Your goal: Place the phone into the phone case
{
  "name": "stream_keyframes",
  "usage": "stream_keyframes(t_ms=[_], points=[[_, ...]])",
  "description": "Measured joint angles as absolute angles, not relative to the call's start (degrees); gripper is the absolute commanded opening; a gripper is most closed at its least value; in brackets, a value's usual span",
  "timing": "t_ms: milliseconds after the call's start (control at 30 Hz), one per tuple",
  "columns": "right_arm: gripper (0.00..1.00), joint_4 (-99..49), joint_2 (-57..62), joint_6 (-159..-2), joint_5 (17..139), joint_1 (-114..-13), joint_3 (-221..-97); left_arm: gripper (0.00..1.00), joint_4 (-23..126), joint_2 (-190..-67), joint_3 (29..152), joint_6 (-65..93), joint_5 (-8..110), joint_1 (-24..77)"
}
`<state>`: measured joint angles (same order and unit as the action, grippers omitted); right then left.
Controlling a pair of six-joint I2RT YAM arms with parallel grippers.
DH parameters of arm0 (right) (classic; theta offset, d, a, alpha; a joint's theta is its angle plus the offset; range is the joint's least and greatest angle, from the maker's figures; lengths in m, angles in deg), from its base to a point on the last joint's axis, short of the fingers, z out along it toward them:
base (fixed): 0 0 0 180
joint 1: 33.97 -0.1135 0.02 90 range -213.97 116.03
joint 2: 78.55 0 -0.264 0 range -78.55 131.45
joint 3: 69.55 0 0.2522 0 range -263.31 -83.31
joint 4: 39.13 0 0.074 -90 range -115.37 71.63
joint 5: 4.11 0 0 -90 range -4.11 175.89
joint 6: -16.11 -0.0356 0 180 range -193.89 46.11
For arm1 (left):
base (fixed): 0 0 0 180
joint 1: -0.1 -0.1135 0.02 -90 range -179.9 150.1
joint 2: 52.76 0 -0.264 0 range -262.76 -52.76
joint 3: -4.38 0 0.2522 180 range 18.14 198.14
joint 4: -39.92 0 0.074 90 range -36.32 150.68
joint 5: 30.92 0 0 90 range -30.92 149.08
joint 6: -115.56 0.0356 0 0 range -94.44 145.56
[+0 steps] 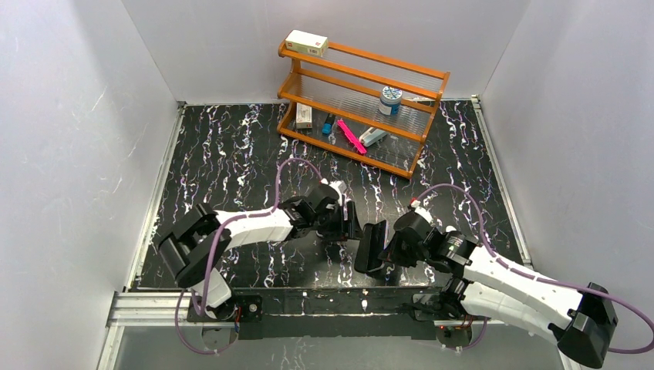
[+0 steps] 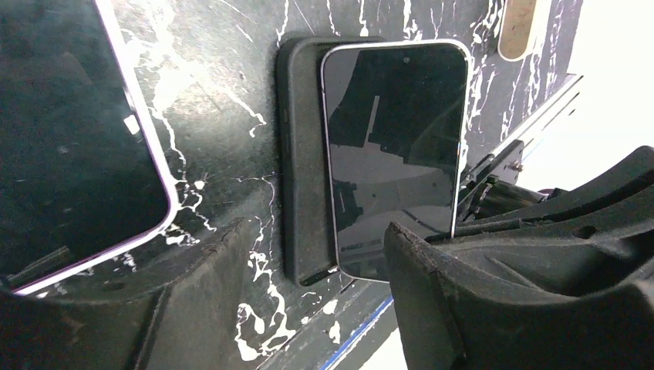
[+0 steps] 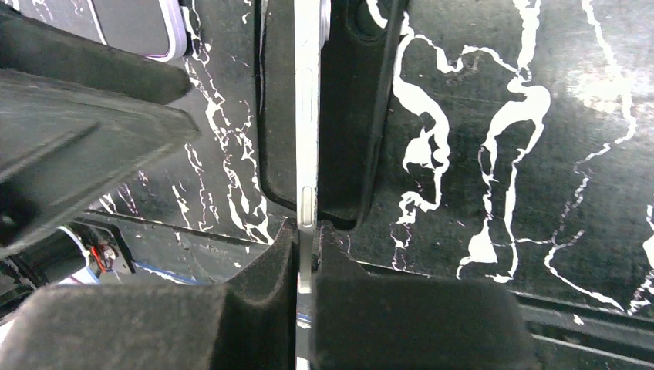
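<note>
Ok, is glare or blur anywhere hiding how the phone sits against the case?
Left wrist: the phone screen mirrors dark shapes, but its edges read sharp over the phone case; beyond the table edge it is blown out white. Right wrist: the right gripper fingers are soft, the phone's edge between them crisp. Top external: even light, yet black on black hides their outlines.

No word, brand or number is legible in any view. The pale box [image 1: 306, 43] atop the wooden rack [image 1: 385, 63] and the blue-lidded jar [image 1: 391, 100] carry printing, but it is too small to read.
</note>
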<state>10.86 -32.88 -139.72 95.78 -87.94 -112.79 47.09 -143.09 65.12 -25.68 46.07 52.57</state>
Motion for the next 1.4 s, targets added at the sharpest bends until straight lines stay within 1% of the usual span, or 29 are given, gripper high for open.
stream_keyframes(t_ms=[233, 567, 700, 833, 967, 1100, 1233, 1400], points=[[0.01, 3.86, -33.63, -139.96, 93.62, -87.92, -108.74, 0.52, 44.20, -146.76, 65.53, -26.34, 47.77, 54.84], [0.01, -0.51, -33.56, -140.96, 91.78, -87.68, -106.73, 0.47, 41.60, -148.51, 64.22, -27.01, 48.14, 55.00], [0.09, -0.68, -33.63, -142.19, 91.76, -87.62, -106.34, 0.45, 40.31, -149.10, 63.13, -27.49, 47.68, 55.24], [0.13, -1.49, -33.67, -143.74, 91.67, -87.59, -105.46, 0.44, 38.89, -149.10, 62.30, -28.24, 47.03, 55.78], [0.22, -2.63, -33.39, -144.85, 91.13, -87.55, -104.74, 0.41, 36.16, -148.77, 60.31, -29.81, 45.91, 56.86], [0.25, -3.09, -32.71, -145.35, 90.93, -87.20, -103.37, 0.39, 33.27, -148.07, 58.06, -32.11, 45.65, 57.84], [0.30, -3.02, -32.03, -145.73, 90.86, -86.98, -103.08, 0.37, 31.57, -147.68, 56.75, -33.72, 46.33, 58.08], [0.31, -3.00, -31.68, -145.84, 90.97, -86.92, -102.16, 0.34, 31.37, -147.59, 56.46, -34.77, 46.81, 58.39]])
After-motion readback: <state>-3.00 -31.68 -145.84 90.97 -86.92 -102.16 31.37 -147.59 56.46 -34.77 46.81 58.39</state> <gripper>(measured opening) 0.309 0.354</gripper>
